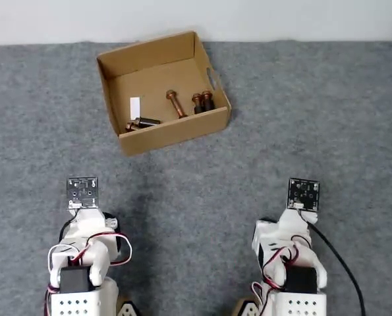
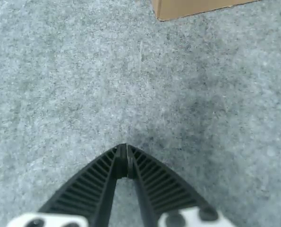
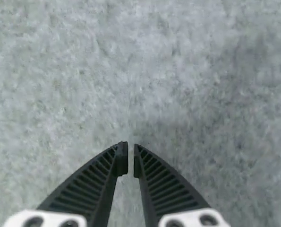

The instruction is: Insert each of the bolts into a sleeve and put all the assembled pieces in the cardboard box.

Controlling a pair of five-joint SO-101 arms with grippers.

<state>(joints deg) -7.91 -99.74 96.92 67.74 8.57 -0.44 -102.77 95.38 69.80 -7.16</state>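
The cardboard box (image 1: 212, 79) stands at the back of the grey felt table, a little left of centre. Inside it lie several copper bolts in dark sleeves: two near the front left wall (image 1: 143, 122), one in the middle (image 1: 176, 103), and two side by side at the right (image 1: 203, 101). A corner of the cardboard box (image 2: 197, 7) shows in the left wrist view. My left gripper (image 2: 126, 161) is shut with nothing in it, hanging over bare felt. My right gripper (image 3: 129, 158) is shut too, with a hairline gap at the tips and nothing held.
A white label (image 1: 135, 106) sits on the box floor. Both arms are folded back at the front edge, the left arm (image 1: 84, 224) and the right arm (image 1: 294, 230), with grey felt (image 1: 196, 191) between them and the box.
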